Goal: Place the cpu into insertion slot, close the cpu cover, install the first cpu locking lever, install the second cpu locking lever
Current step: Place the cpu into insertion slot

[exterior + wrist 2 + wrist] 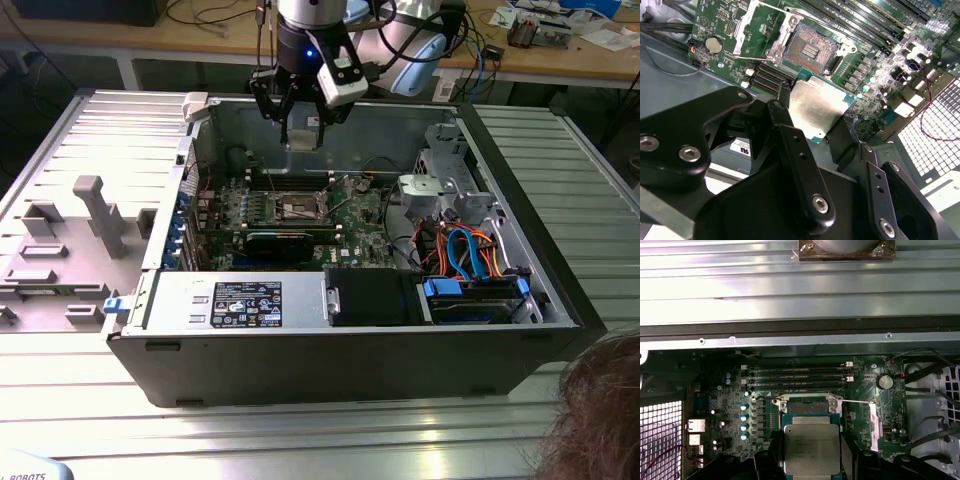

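Note:
My gripper (pixel 301 133) hangs above the open computer case, shut on the cpu (pixel 302 137), a flat silver-topped square chip. In both wrist views the cpu (pixel 816 106) (pixel 811 447) sits flat between the black fingers (pixel 790 135). Below it on the green board, the insertion slot (pixel 810 49) (pixel 300 207) lies bare with its brownish-gold centre showing. In the first wrist view the chip hides most of the slot (pixel 807 402). The cpu cover (pixel 751 27) stands swung open beside the socket. A thin wire lever (pixel 856 401) sticks out sideways, unlatched.
Long memory slots (pixel 795 376) run beside the socket. A long black card (pixel 290 243), a power supply (pixel 250 300) and drive cables (pixel 465 255) fill the case. A grey fixture tray (pixel 60 250) lies at the exterior view's left. A person's hair (pixel 595 410) shows at bottom right.

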`<state>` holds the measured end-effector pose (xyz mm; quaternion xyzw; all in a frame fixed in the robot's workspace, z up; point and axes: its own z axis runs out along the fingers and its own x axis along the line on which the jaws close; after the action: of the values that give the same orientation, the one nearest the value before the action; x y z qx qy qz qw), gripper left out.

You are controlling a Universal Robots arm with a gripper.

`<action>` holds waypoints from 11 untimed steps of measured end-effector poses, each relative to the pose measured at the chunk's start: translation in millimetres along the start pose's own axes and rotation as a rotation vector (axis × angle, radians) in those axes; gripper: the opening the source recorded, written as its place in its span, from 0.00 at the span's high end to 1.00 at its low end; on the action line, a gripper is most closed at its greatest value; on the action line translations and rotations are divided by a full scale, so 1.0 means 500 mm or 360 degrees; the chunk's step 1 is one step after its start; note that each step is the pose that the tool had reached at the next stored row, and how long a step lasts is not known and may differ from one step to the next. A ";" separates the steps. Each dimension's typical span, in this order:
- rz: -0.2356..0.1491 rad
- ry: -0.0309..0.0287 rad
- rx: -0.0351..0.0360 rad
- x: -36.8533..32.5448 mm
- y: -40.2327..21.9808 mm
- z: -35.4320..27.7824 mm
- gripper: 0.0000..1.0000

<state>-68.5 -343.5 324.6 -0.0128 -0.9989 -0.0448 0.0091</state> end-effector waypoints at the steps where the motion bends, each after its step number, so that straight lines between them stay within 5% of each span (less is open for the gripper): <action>1: 0.0000 0.00000 0.0000 0.000 0.000 0.000 0.46; 11: 0.0000 0.00000 0.0000 0.001 -0.001 0.005 0.46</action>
<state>-69.1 -343.5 322.1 -0.0128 -0.9989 -0.0448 0.0091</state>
